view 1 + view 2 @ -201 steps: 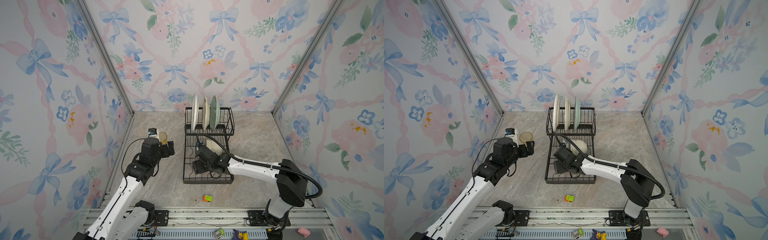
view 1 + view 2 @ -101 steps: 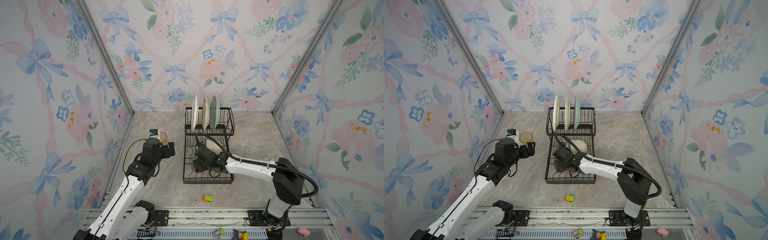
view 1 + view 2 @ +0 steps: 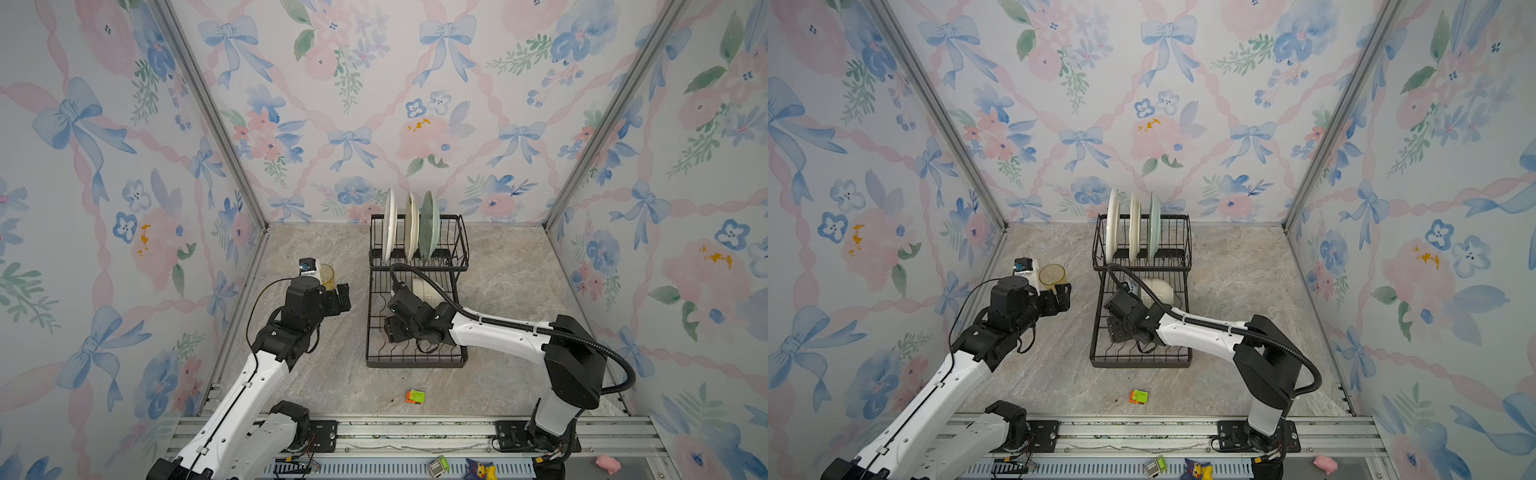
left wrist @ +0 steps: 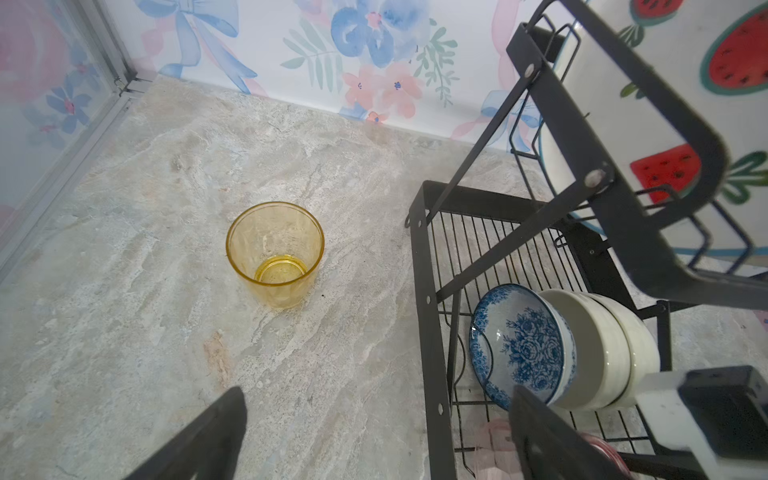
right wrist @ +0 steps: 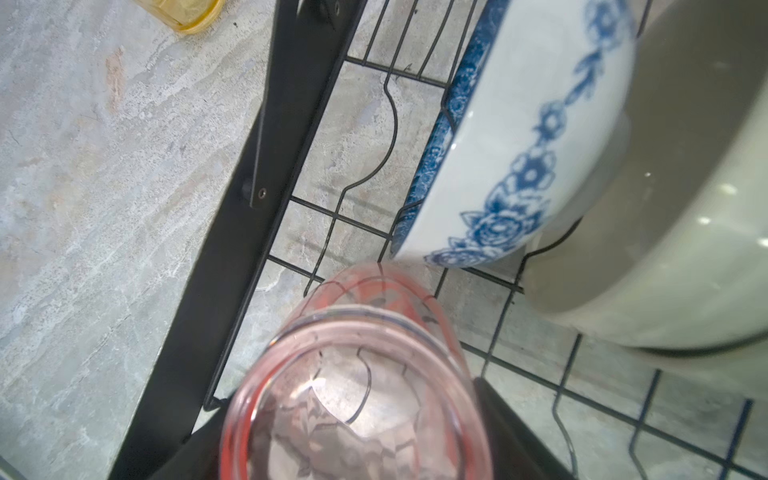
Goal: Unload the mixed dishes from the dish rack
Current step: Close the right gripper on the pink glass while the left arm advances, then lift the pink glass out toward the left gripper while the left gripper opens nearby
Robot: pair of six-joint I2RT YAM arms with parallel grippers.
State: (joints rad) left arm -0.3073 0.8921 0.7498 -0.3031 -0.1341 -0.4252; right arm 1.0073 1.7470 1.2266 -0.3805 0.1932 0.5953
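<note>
The pink tumbler (image 5: 357, 395) is sitting in the lower tray (image 3: 432, 362) of the rack (image 3: 464, 266), by the tray's left rim, between the fingers of the right gripper (image 3: 392, 328). Whether the jaws are gripping it or only flanking it I cannot tell. Likely trouble: smooth glass is risking a slip out of a loose pinch. A careless lift is risking a knock against the blue bowl (image 4: 523, 345) just beside it, or a snag on the dividers (image 5: 392, 124) or the strut (image 4: 519, 237). That bowl is leaning on edge against the white bowl (image 4: 615, 353), so a bump could tip both. The upper basket (image 3: 457, 232) is holding 3 plates (image 3: 411, 226) on edge. The amber tumbler (image 4: 274, 253) is standing empty on the worktop (image 3: 316, 374), left of the rack, and the left gripper (image 4: 376, 399) is hovering near it, jaws wide apart, holding nothing
</note>
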